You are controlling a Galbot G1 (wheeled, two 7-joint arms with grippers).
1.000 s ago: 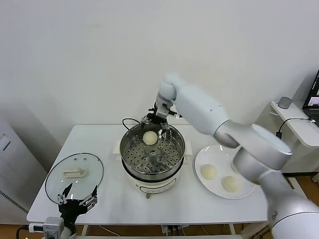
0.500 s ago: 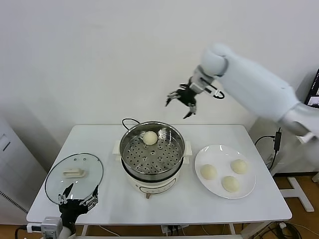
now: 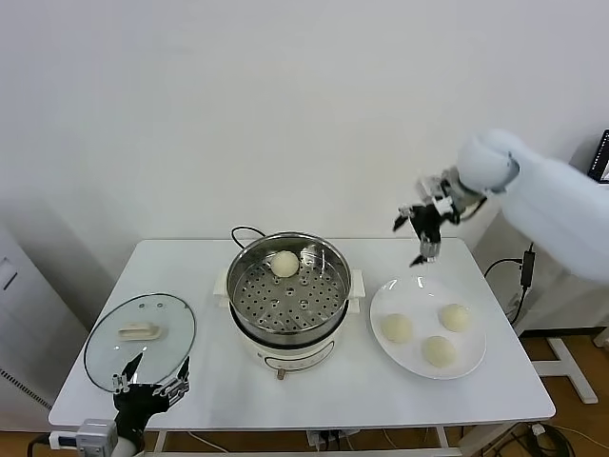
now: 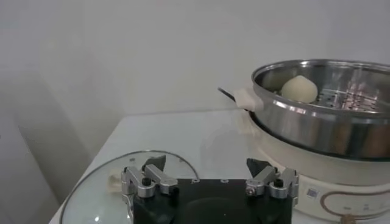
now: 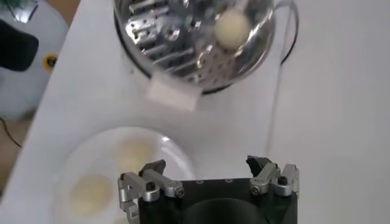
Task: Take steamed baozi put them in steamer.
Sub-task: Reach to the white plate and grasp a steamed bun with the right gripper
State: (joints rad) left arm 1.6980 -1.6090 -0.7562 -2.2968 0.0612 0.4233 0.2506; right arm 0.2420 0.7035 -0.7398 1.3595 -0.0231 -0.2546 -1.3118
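A lab-like room: bare white wall (image 3: 190, 114), plain white table (image 3: 314, 390), side desk (image 3: 571, 238).

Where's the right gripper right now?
In the head view, the right gripper hangs open and empty in the air on the right, above the far edge of the plate, right of the steamer.

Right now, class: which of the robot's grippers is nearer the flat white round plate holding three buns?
Right. The right gripper hovers open above the plate's far edge; the left gripper is parked by the glass lid.
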